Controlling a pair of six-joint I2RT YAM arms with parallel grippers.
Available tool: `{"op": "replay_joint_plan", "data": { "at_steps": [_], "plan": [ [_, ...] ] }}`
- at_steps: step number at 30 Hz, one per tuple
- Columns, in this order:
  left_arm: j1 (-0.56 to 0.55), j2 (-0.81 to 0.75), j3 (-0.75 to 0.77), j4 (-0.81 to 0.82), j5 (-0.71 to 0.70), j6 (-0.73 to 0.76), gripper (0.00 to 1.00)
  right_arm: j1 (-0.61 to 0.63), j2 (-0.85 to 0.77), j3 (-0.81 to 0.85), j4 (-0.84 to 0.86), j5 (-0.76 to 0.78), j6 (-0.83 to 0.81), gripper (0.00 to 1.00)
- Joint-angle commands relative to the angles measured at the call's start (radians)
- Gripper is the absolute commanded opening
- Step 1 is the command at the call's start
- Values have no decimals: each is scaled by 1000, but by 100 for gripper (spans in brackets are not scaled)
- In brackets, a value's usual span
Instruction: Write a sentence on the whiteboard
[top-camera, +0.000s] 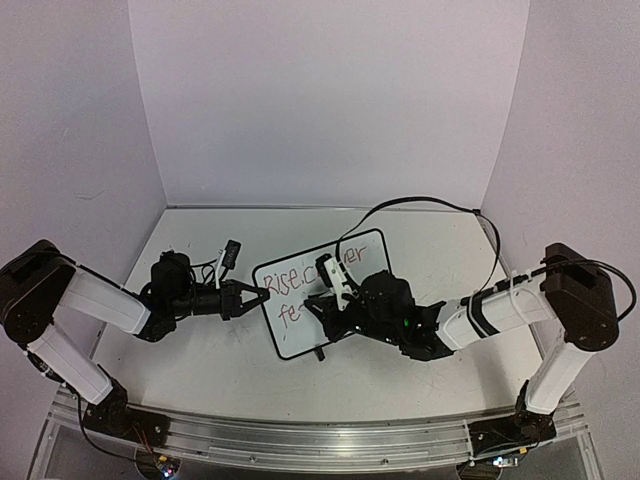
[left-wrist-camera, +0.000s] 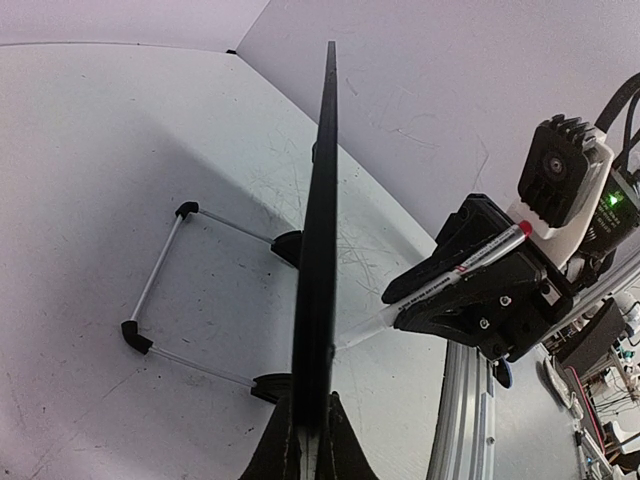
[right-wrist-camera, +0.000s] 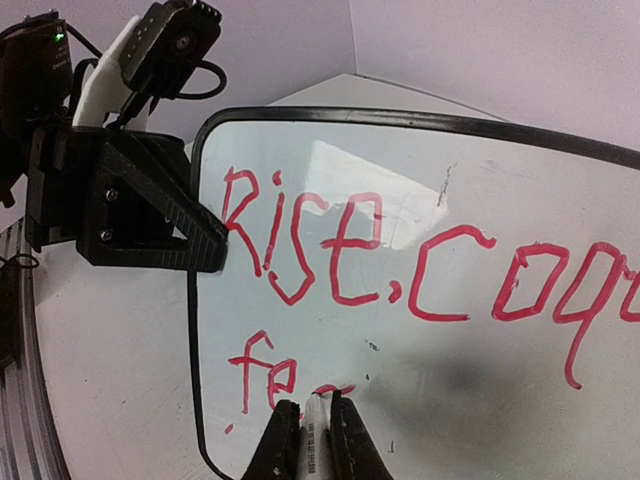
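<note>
**Item 1, whiteboard** (top-camera: 293, 338). We log it standing near the middle of the tabletop (top-camera: 220, 370). It leans back on a wire stand (left-wrist-camera: 160, 290) with black end caps. In the left wrist view it shows edge-on, as a thin black line.

**Item 2, sentence** (right-wrist-camera: 352, 243). The handwriting is red. We read "Rise", then a dot or comma, then "co". More letters run off at 3 o'clock in the right wrist view, and in the top view the line ends in "er". A second line, towards 7 o'clock on the board, reads "fe" so far.

**Item 3, left gripper** (top-camera: 258, 293). It sits at 9 o'clock of the board, with its fingers clamped on the black frame.

**Item 4, right gripper** (top-camera: 335, 298). It sits at 4 o'clock of the board, with its fingers closed around a marker (left-wrist-camera: 460, 270). The marker has a white barrel and a red end. Its tip meets the board just right of "fe". We cannot read the print on the barrel, as it is too small.

**Item 5, surface and room.** The tabletop is white and scuffed with faint grey scratches. Pale lilac walls (top-camera: 330, 100) stand on three sides. An aluminium rail (top-camera: 320, 440) at 6 o'clock carries both arm bases. A black cable (top-camera: 420, 203) arcs above the right arm.
</note>
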Motion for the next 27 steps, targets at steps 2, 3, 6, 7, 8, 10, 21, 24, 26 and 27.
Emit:
{"op": "replay_joint_plan", "data": {
  "at_steps": [2, 3, 6, 7, 8, 10, 21, 24, 26, 27],
  "plan": [
    [0, -10, 1, -71, -31, 29, 0, 4, 14, 8, -17, 30, 17, 0],
    [-1, -10, 1, -70, -31, 29, 0, 4, 14, 7, -19, 31, 17, 0],
    [-1, -11, 0, -70, -31, 29, 0, 4, 16, 3, -23, 28, 21, 0],
    [-1, -12, -1, -71, -31, 29, 0, 4, 17, 1, -25, 28, 22, 0],
    [-1, -13, 0, -71, -32, 29, 0, 4, 17, 0, -26, 28, 22, 0],
    [-1, -14, 0, -72, -33, 29, 0, 5, 17, -4, -29, 28, 23, 0],
    [-1, -8, 3, -73, -31, 31, 0, 4, -6, -30, -37, 57, 23, 0],
    [0, -11, 0, -74, -31, 29, 0, 2, -12, -30, -36, 68, 17, 0],
    [-1, -15, -3, -74, -33, 29, 0, -2, -16, -28, -35, 75, 16, 0],
    [-1, -16, -4, -75, -34, 29, 0, -5, -19, -29, -31, 77, 16, 0]
  ]
}}
